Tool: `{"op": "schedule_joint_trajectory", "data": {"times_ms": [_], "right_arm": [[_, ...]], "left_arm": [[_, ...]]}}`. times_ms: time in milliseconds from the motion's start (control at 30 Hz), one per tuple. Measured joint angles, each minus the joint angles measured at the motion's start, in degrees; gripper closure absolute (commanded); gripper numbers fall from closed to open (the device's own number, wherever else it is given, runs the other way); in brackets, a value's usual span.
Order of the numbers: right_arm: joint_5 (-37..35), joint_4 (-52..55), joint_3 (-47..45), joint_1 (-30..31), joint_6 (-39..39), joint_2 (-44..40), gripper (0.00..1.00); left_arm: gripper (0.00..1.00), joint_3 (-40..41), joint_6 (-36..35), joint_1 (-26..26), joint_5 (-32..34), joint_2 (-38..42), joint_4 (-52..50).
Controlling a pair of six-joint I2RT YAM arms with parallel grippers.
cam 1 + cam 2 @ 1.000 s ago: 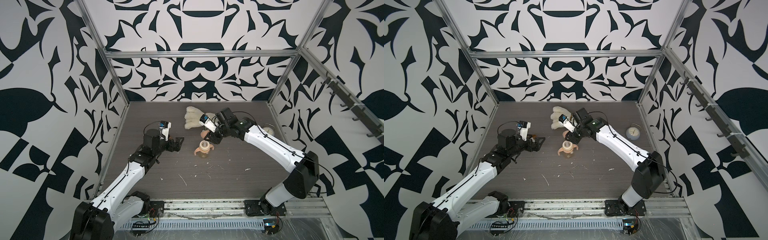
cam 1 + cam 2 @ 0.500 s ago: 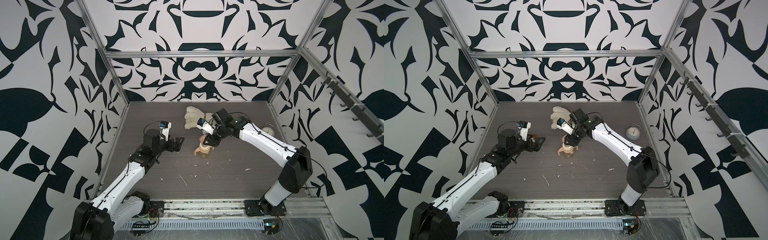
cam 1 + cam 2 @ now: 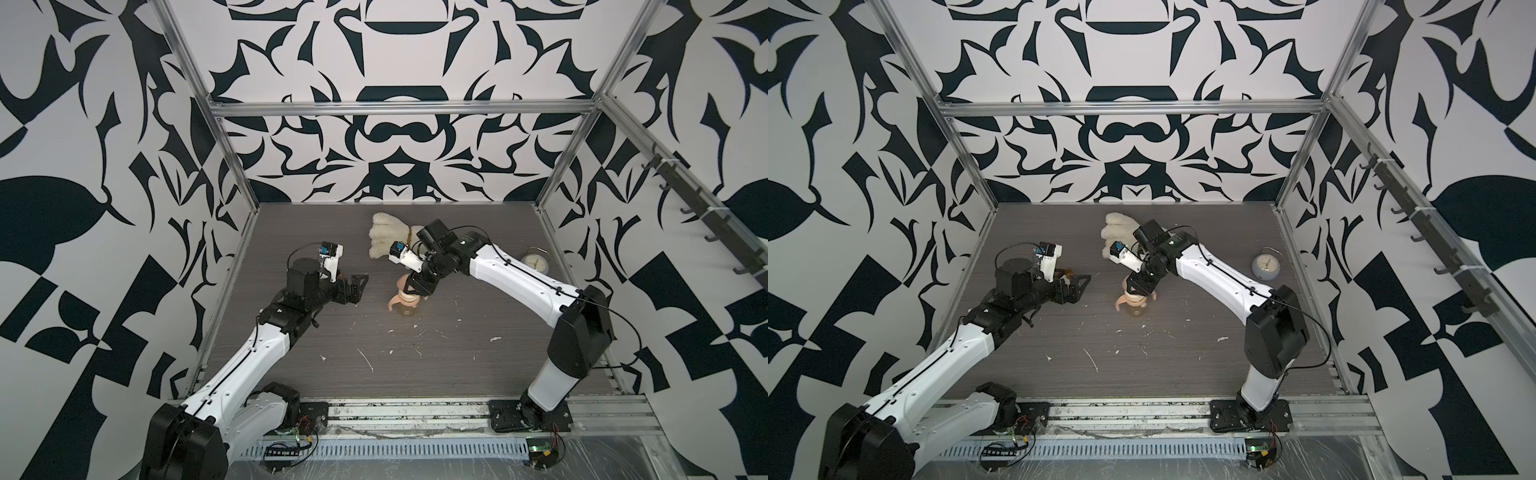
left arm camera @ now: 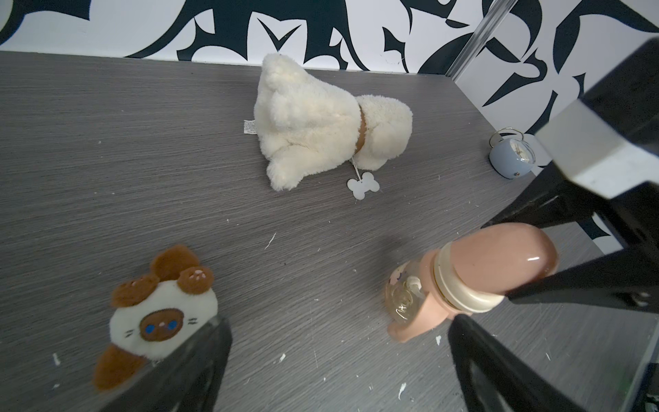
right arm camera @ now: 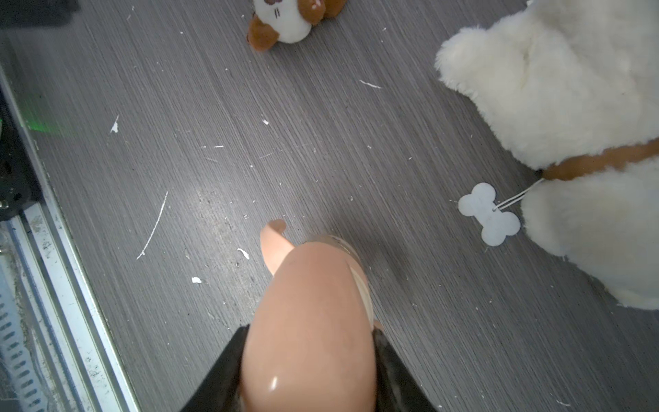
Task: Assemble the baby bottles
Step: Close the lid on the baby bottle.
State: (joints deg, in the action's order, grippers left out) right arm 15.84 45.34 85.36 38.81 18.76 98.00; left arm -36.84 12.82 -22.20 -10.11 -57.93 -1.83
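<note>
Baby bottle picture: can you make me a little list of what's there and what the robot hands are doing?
bottle: amber body, cream collar, peach handles, together on the table
cap: peach dome cap on the collar
right gripper: shut on the dome cap
left gripper: open, empty, apart from the bottle
other things: small plush cat, white plush dog, blue clock

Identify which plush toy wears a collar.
The large cream plush dog: a brown collar with a white bone-shaped tag hangs at its neck. The small brown-and-white cat has none.
</note>
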Motion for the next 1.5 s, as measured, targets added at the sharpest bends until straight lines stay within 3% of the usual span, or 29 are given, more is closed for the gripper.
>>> {"op": "schedule_joint_trajectory", "data": {"times_ms": [1500], "right_arm": [[-3.4, 1.9, 2.1, 1.8, 1.4, 1.1, 0.5]], "left_arm": [[0.01, -1.0, -0.7, 0.0, 0.0, -0.4, -0.6]]}}
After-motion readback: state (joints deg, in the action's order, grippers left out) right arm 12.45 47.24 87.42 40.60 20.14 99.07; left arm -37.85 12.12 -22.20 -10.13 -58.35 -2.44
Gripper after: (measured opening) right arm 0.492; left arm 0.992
